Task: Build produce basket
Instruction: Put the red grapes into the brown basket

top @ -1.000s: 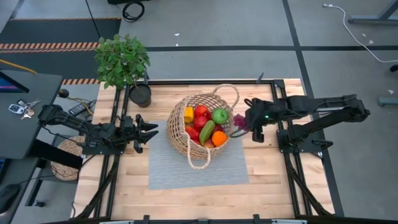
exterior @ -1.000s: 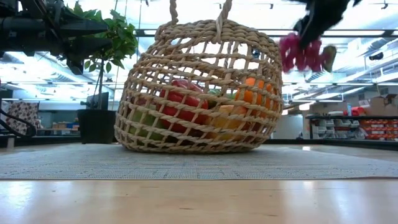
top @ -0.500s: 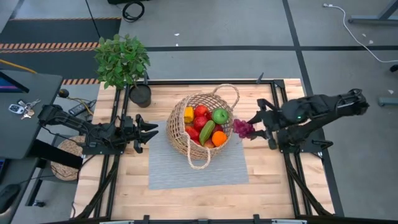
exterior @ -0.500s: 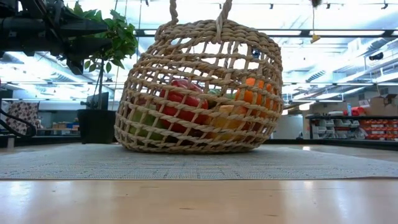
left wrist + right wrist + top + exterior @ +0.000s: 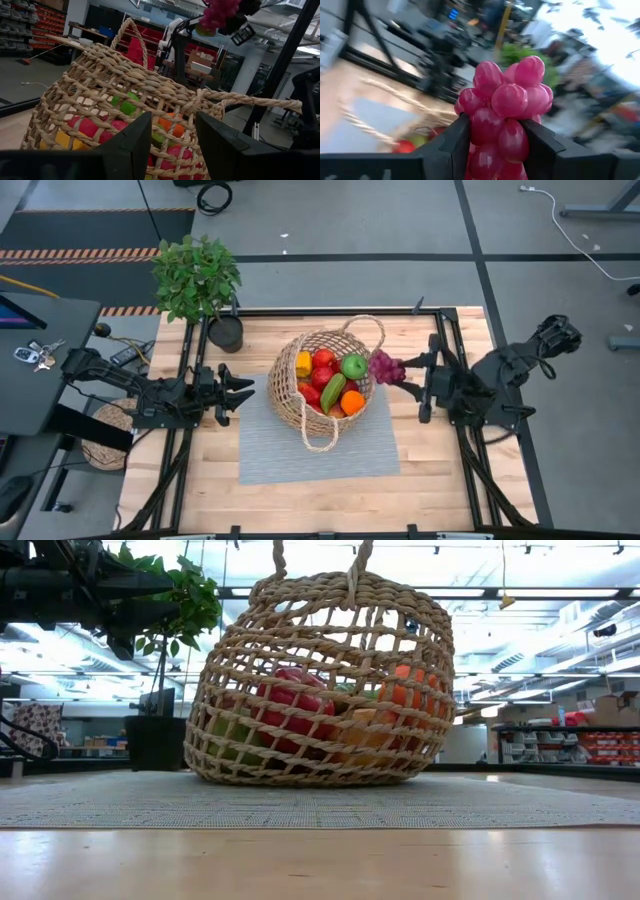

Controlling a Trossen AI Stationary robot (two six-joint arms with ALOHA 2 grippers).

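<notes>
The right gripper (image 5: 400, 370) now carries the cluster of glossy purple-red grapes (image 5: 504, 112) high, just beside the rim of the large round tan wicker basket (image 5: 322, 380). Its fingers are clamped partway on the bunch, which bulges up between them. The basket sits on the grey woven mat (image 5: 318, 450), already loaded: red apples, a green apple (image 5: 353, 365), an orange, a yellow pepper and a green cucumber (image 5: 332, 392). That puts the grapes close to drop position; a short move inward over the fruit looks like what remains. The left gripper (image 5: 245, 389) waits beside the basket, fingers parted, holding nothing.
</notes>
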